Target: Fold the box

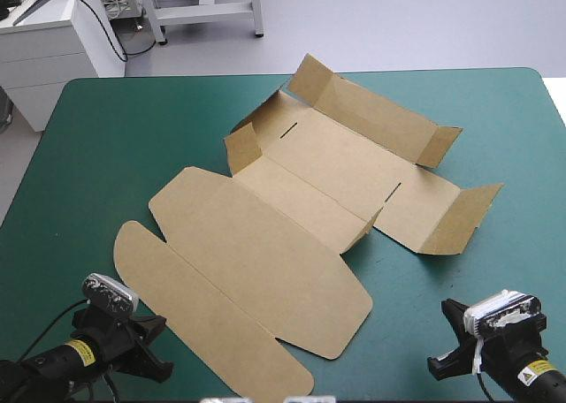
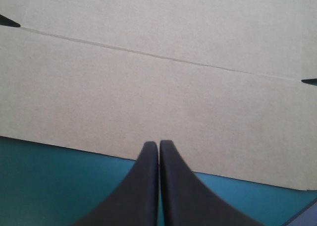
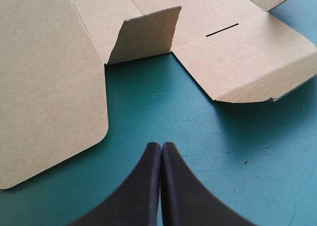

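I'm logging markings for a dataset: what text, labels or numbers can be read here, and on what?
No text can be read.
yellow sticker on the left arm: print too small to read.
yellow sticker on the right arm: print too small to read.
box: plain brown board, no print.

The box (image 1: 292,235), a cut sheet of brown board, lies mostly flat and diagonal across the middle of the table; its lid panels lie flat toward the near left, while several flaps at its far end stand partly raised
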Tool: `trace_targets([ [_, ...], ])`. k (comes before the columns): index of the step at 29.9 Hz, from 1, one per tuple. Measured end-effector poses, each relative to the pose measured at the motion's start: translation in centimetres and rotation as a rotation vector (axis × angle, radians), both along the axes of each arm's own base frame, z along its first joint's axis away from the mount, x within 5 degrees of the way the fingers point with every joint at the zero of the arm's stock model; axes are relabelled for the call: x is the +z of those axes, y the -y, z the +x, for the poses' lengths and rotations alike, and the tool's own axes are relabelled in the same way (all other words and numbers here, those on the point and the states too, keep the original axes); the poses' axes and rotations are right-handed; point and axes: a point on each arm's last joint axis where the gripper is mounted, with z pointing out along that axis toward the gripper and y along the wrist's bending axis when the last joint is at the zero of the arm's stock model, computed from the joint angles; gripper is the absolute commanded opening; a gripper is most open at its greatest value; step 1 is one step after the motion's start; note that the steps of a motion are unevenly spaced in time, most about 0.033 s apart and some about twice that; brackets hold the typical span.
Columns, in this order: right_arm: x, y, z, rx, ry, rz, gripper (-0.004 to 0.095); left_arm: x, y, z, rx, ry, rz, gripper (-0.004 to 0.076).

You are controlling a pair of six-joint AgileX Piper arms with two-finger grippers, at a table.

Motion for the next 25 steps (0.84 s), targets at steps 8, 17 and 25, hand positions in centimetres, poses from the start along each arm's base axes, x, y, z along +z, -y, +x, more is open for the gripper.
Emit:
trace_targets([
  [8, 0.00, 0.00, 0.00, 0.000, 0.000, 0.000, -0.0019, -0.01, -0.04, 0.02, 0.000, 0.002, 0.006, -0.0008],
  [17, 0.00, -0.01, 0.00, 0.000, 0.000, 0.001, -0.0015, -0.01, -0.05, 0.02, 0.001, 0.003, 0.008, -0.0008],
  [25, -0.01, -0.02, 0.00, 0.001, -0.001, 0.002, 0.0254, -0.02, -0.07, 0.03, 0.001, 0.004, 0.010, -0.0008],
])
